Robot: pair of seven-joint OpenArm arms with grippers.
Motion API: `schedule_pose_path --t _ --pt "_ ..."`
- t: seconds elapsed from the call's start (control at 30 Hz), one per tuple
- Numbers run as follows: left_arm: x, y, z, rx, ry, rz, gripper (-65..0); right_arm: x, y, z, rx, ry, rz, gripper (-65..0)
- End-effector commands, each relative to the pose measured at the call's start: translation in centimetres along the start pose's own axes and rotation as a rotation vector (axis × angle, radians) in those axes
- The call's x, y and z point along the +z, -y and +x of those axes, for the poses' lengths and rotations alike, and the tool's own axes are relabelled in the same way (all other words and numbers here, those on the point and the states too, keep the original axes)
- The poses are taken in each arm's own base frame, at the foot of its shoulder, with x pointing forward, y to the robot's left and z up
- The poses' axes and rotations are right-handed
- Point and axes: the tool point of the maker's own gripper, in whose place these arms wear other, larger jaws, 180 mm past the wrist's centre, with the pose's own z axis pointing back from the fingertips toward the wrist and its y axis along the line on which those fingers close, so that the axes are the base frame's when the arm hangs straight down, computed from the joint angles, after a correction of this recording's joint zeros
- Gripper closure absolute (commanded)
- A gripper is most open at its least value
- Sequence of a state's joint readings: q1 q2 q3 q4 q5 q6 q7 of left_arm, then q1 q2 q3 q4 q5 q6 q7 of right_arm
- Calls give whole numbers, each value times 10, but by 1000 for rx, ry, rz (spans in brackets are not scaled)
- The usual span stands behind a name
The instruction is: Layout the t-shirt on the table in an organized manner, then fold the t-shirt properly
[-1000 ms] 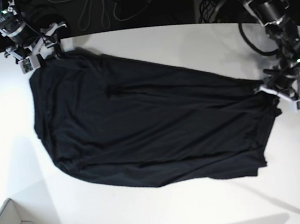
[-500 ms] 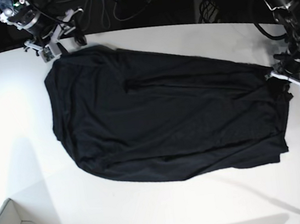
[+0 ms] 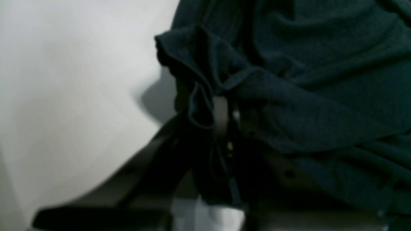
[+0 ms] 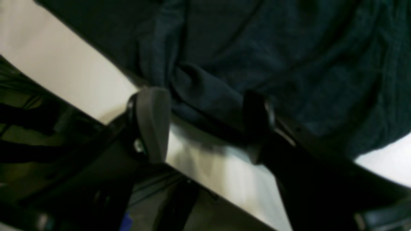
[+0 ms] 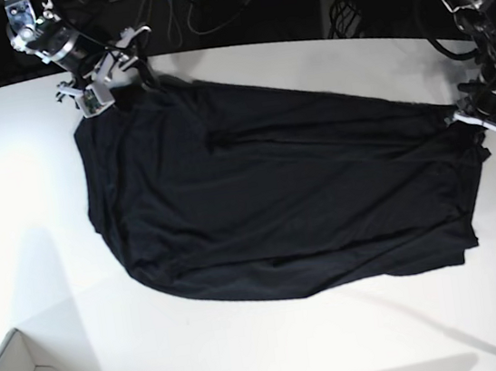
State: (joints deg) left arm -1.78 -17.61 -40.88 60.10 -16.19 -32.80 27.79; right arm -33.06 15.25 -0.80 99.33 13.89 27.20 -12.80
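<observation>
I am spreading the shirt flat on the table, and it lies across the middle, stretched between my two pincers. My left pincer is clenched on a bunched fold of the hem at the shirt's far corner; its wrist view shows the cloth pinched tight and wrapping over the finger. My right pincer stands wide apart at the opposite corner, near the table's back edge. From its wrist view a lump of cloth sits between the two pads, but I judge it is not gripped, only straddled.

To do this well, I think I should close the right pincer on a single edge, not on a wad, then draw both corners apart evenly and low over the table so the fabric slides without lifting. The cloth is thin and soft; a hard pull would skew it or drag it toward the table edge beside my left pincer. The creases across the middle want easing out before any fold.

I can read no brand, label or writing; the shirt looks plain black.
</observation>
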Motion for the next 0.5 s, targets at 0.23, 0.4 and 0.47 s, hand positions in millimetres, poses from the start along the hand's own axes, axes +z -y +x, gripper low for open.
schedule_pose_path --t 0.23,0.4,0.47 --pt "2 -7 12 -22 14 16 0 -8 1 5 -3 26 16 -240" --pt "4 -10 16 -31 18 22 0 -6 5 7 10 26 11 -15" --pt "4 -11 16 -32 18 23 0 -4 6 8 21 24 10 0"
